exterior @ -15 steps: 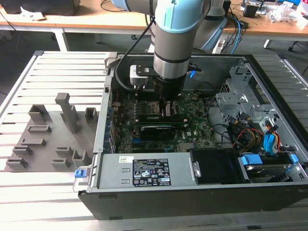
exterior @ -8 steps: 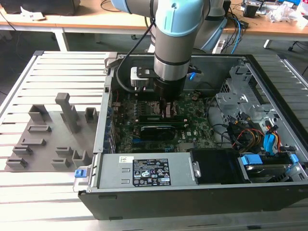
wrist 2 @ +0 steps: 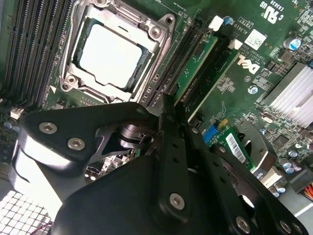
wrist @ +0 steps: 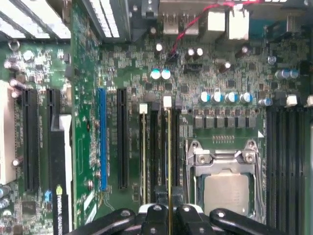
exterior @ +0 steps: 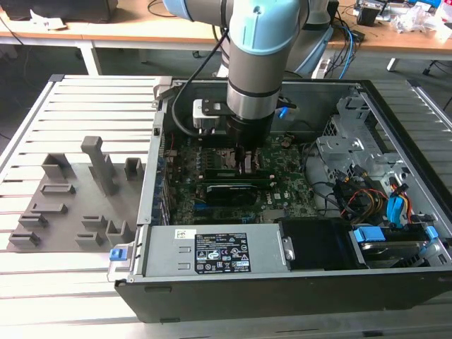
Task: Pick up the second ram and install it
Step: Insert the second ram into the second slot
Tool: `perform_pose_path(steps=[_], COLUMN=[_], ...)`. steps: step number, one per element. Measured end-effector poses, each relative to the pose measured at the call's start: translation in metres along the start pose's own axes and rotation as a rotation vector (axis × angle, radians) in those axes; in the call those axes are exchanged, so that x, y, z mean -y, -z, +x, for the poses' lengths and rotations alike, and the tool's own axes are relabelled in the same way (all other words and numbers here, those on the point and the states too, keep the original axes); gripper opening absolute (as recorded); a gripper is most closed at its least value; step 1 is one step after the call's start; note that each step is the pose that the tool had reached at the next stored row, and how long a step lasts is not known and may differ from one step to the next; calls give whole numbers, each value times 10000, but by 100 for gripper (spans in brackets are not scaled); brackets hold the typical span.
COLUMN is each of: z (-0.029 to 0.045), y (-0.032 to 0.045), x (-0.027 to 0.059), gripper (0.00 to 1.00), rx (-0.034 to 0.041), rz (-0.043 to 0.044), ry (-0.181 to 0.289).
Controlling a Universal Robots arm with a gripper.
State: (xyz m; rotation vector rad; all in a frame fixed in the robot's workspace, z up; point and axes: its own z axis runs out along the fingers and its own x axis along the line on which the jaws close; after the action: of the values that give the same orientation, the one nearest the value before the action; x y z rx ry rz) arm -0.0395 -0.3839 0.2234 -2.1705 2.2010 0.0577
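One stick to talk about: looking at the second ram [wrist: 168, 156], a thin, long green circuit-board stick, seen edge-on in the first wrist view as a pale yellowish line. Sits standing on its long edge in a black memory slot, just beside the square silver-framed CPU socket [wrist: 222, 188] and running parallel to that socket's side.

Pinched by the black metal pincer [wrist: 169, 213], as far as can be judged: fingers pressed together on the stick's two flat faces, one on each side, no gap to spot. Same story in the second wrist view, with the pincer [wrist 2: 172, 110] closing over the near end of the green stick [wrist 2: 195, 68] and the rest of the board stretching straight away from the fingertips toward a white latch [wrist 2: 215, 21] at the far end.

So, for the relation that matters: straight below the pincer, long axis lined up with the slot rather than across it. Can't tell whether fully pushed home or only resting on the slot's lips. Judging by that alone, somewhere in the seating part of the job, not the fetching part.

Over in the exterior view, just the grey-and-blue robot arm [exterior: 254, 63] reaching down into the open black computer case [exterior: 233, 296], with grey plastic fixture blocks [exterior: 99, 169] well apart on the slatted metal bench [exterior: 70, 99] toward the exterior view's left.
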Motion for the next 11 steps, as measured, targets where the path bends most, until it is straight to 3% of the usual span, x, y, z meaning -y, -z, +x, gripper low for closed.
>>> perform_pose_path(steps=[3, 6, 11], z=[-1, 5, 42], y=[10, 9, 10], x=[-6, -6, -2], gripper=[14, 14, 14], rx=[7, 157, 160], rz=[16, 12, 11], ry=[-1, -3, -4])
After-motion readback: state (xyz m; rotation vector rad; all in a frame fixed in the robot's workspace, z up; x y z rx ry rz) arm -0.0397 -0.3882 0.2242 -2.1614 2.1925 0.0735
